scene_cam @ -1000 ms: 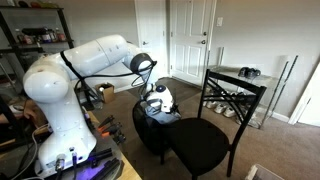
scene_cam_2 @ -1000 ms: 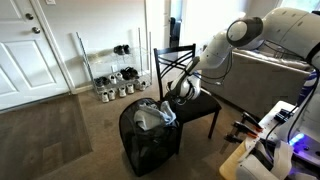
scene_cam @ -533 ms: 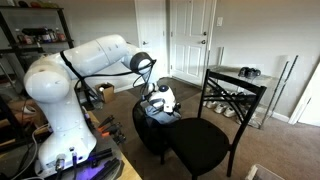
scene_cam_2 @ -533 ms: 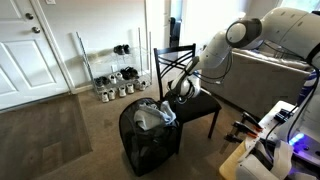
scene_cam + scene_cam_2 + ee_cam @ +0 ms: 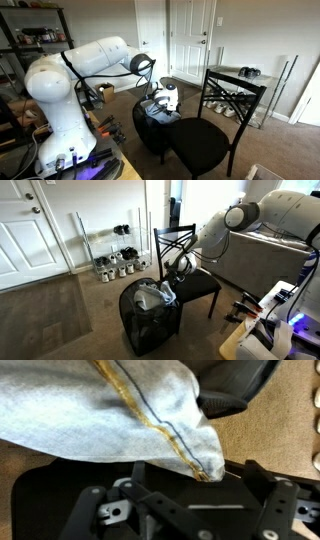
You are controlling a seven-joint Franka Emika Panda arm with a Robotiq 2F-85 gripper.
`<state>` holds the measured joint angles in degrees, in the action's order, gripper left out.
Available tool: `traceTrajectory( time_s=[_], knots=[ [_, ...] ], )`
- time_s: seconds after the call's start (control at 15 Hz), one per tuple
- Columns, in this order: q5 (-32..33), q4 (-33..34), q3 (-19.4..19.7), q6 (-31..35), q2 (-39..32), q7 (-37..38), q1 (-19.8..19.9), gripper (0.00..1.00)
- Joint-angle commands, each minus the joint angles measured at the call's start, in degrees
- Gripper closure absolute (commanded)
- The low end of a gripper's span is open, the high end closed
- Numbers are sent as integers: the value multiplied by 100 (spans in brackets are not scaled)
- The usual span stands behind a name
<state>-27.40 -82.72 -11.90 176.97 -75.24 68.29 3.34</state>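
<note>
The pale grey-blue woven cloth [image 5: 90, 410] carries a mustard-yellow stripe beside a thin navy one, running from 12 o'clock towards 5 o'clock in the wrist view. The metal fingers [image 5: 138, 472] at 6 o'clock are black. In both exterior views the round mesh basket [image 5: 150, 330] and the wooden chair [image 5: 200, 142] are black, the carpet [image 5: 60, 310] is brown, and the robot arm [image 5: 60, 90] is white.
</note>
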Motion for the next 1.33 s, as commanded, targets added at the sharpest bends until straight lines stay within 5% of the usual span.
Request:
traceTrajectory(
  time_s=[0.0,1.07,1.2,1.27],
  knots=[
    [45,447,213,-629,-243,-117,-244,0],
    [144,2094,802,-2233,-1041,197,-445,0],
    [128,1918,817,-2309,-901,156,-440,0],
    [122,1915,778,-2304,-900,87,-421,25]
  ],
)
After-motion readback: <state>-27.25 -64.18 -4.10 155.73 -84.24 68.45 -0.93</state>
